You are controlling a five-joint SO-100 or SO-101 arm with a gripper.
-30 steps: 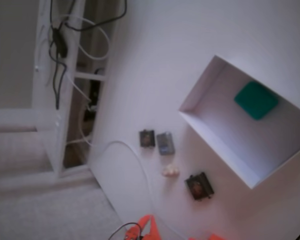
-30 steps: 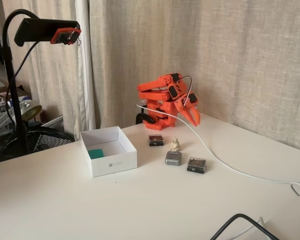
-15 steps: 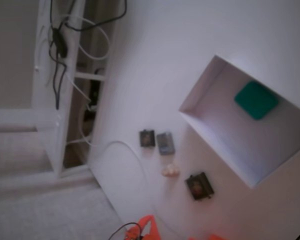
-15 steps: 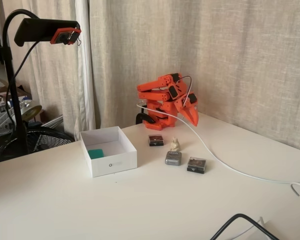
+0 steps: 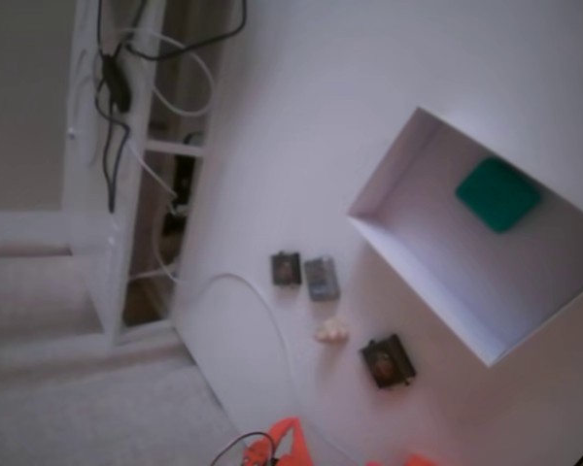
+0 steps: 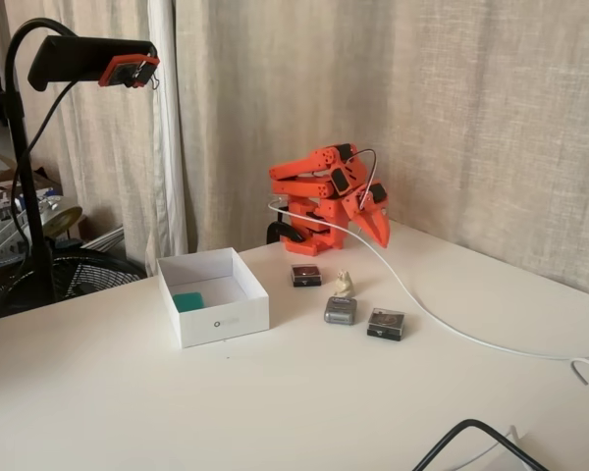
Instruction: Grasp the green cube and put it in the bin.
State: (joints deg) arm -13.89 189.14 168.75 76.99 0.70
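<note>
**Green cube sits in the bin; arm folded at its base**

Teal-green cube (image 5: 497,194) lies flat on the floor of the white bin (image 5: 437,286), up against the wall far from the arm; in the side fixed view I see only its top edge (image 6: 187,301) over the bin's front wall (image 6: 226,325). So by my read the placing step is done and the job is basically at its end.

Orange gripper (image 6: 378,230) hangs nose-down off the folded arm (image 6: 319,177), well apart from the bin, w/ the fingers drawn together to a point and nothing between them as far as I can see. In the top-down fixed view only scraps of orange show at the bottom edge.

Clutter btw the arm and the bin: three small dark blocks (image 6: 306,276) (image 6: 340,310) (image 6: 385,323) and a whitish lump (image 6: 344,285), none touching the bin. White cable (image 6: 442,322) runs past them.

Next move, imo: nothing to grasp. Keep the arm parked, confirm the cube stays put, and end the run. If I do move, steer clear of the cable and blocks.
</note>
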